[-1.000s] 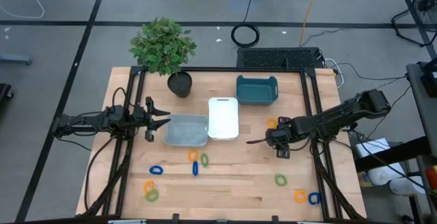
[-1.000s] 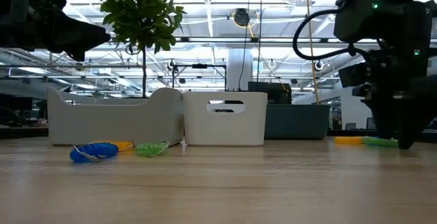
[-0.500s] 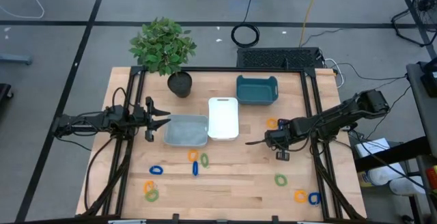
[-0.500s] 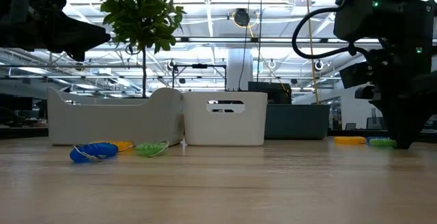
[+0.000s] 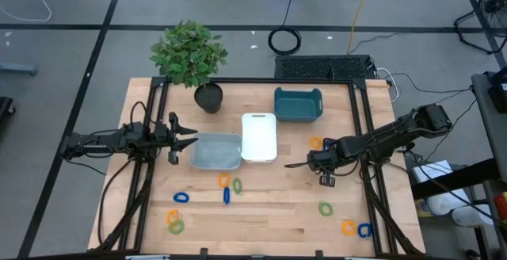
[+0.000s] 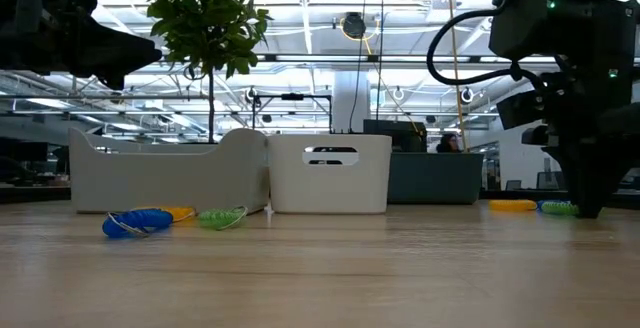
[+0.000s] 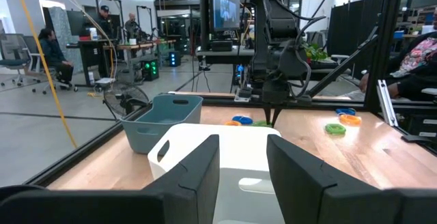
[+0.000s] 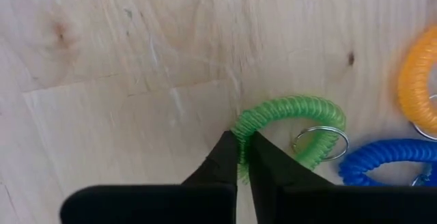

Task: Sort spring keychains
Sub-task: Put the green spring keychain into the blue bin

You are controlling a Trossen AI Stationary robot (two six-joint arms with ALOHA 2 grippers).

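Your right end effector [image 8: 242, 157] is down at the table [image 5: 277, 220], right of the white tray [image 5: 258, 136], with its two fingers [image 8: 222, 157] nearly closed on the near arc of a green keychain [image 8: 290, 125]. In the right wrist view the coil passes between the fingertips, so the grip is on its edge and the rest of the loop lies flat on the wood ahead of the tips. A metal ring [image 8: 321, 139] sits inside that loop. A blue keychain [image 8: 382, 159] lies just beside the green one, and an orange keychain [image 8: 418, 87] lies just past it; from above only the orange one [image 5: 316, 143] of this cluster shows clearly, next to the right end effector [image 5: 320, 162].

Your left end effector [image 5: 181, 135] hovers at the left side of the table, fingers spread apart, pointing at the grey tray [image 5: 215, 151] and holding nothing. The teal tray [image 5: 298, 105] stands at the far side, near the potted plant [image 5: 192, 58].

The other keychains are well apart from both arms: a blue one [image 5: 181, 197] at the left front, an orange and green pair [image 5: 174, 221] near the front left corner, a group of three [image 5: 229, 187] in front of the grey tray, a green one [image 5: 325, 208] at the right front, and an orange and blue pair [image 5: 356, 229] near the front right corner.
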